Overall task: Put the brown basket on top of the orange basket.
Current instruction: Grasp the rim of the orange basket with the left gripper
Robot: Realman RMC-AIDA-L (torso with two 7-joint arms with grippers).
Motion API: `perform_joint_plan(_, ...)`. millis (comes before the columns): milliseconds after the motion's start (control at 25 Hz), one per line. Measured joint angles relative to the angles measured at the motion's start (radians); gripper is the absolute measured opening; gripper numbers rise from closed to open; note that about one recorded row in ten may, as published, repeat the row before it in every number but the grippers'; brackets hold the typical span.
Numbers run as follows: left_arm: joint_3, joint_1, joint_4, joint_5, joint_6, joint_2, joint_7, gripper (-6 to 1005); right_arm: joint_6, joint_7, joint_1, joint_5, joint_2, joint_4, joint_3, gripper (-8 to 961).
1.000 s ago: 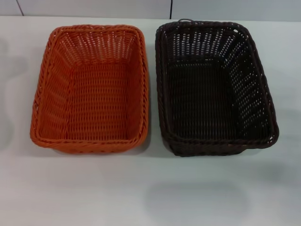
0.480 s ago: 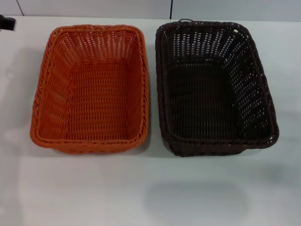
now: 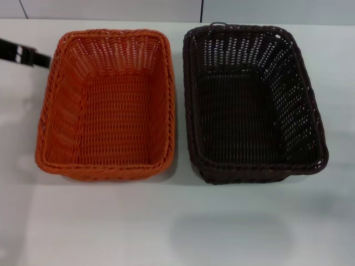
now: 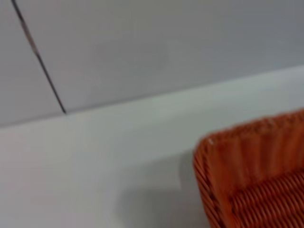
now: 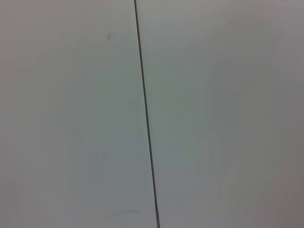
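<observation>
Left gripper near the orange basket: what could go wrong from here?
1. The left gripper is beside the orange basket, not the brown basket; it may nudge or grab the wrong one.
2. The baskets sit almost rim to rim, so lifting the brown one could drag the orange one.

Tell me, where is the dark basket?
In the head view, the brown basket sits on the white table, on the robot's right, beside the orange basket.
</observation>
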Motion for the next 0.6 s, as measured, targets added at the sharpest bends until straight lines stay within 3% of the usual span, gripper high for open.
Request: perform_joint_plan(600, 0.042, 0.01, -0.217, -0.044, 0.104, 0.0, -0.033, 739, -0.005, 0.0, 0.0, 0.0, -0.003, 0.015, 0.008, 760)
